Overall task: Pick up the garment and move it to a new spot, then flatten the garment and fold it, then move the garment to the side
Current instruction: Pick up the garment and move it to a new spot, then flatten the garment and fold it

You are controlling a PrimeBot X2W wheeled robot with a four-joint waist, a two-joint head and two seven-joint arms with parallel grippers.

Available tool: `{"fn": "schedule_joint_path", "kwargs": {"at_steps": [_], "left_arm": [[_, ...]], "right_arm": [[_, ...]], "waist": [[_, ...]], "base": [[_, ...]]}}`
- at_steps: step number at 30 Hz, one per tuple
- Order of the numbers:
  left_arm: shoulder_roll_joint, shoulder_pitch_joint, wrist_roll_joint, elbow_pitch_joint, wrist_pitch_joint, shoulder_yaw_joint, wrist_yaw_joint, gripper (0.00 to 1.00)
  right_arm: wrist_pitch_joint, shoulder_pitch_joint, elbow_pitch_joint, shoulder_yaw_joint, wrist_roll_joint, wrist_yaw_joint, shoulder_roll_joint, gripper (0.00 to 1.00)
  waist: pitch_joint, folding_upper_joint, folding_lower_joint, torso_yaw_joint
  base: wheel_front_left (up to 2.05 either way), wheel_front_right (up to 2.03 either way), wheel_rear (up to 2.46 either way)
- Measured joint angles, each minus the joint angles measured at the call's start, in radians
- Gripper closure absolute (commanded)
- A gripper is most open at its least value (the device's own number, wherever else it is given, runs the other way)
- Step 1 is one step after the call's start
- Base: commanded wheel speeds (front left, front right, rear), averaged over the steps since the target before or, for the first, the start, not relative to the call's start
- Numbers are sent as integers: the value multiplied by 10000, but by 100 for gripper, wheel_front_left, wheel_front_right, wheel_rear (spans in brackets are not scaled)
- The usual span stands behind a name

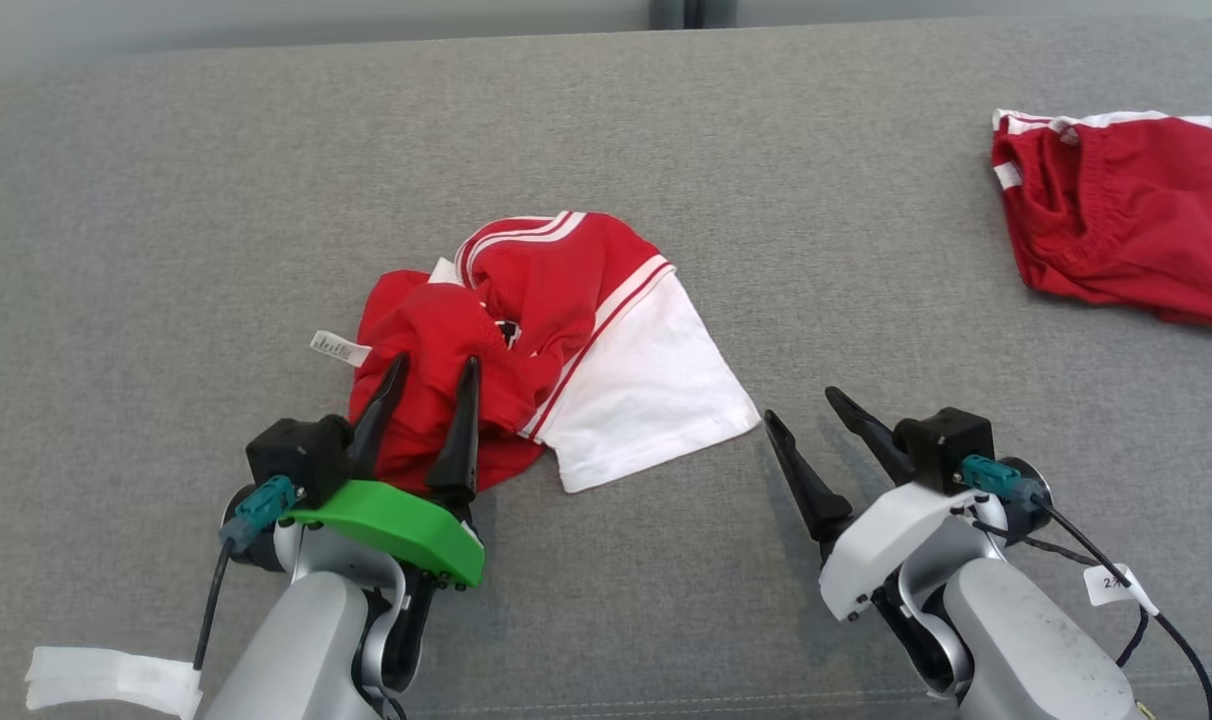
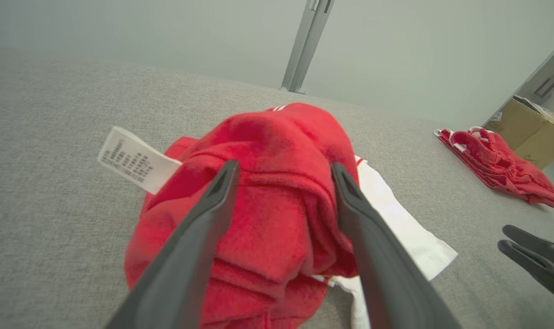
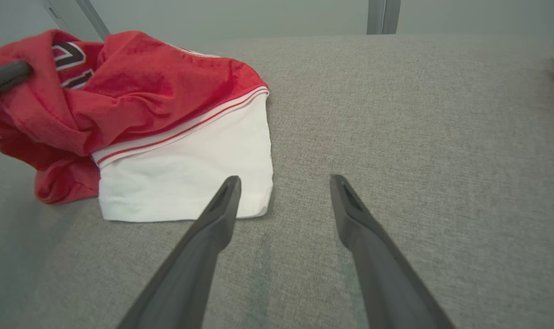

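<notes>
A crumpled red and white garment lies in a heap at the middle of the grey surface, with a white care label sticking out on its left. My left gripper is open, its two fingers straddling a red bunch of the garment at the heap's near-left part. My right gripper is open over bare surface, just right of the garment's white panel. Its fingertips reach the panel's near right corner in the right wrist view.
A second red garment with white trim lies at the far right of the grey fabric surface. A cardboard box stands beyond that surface's edge. A strip of white tape hangs at the lower left.
</notes>
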Motion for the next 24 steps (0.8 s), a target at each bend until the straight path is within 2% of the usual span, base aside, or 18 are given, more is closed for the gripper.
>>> {"fn": "schedule_joint_path", "kwargs": {"at_steps": [17, 18, 20, 24], "left_arm": [[-42, 971, 8, -2067, -31, 999, -56, 0], [-42, 1021, 17, -2165, -31, 1062, -56, 0], [-52, 1145, 21, -2330, -31, 1289, -50, 0], [-44, 1400, 128, -2558, -31, 1499, -38, 0]], "right_arm": [[88, -405, 1724, -474, 282, 0, 2, 0], [86, -418, 1808, -474, 284, 0, 6, 12], [92, -542, 1988, -435, 284, 2, 27, 50], [130, -779, 2347, -395, 284, 2, 134, 71]], "waist": [[44, 0, 0, 1982], [39, 0, 0, 2078], [21, 0, 0, 2240], [-47, 0, 0, 2364]], "base": [[0, 0, 0], [0, 0, 0], [0, 0, 0], [0, 0, 0]]}}
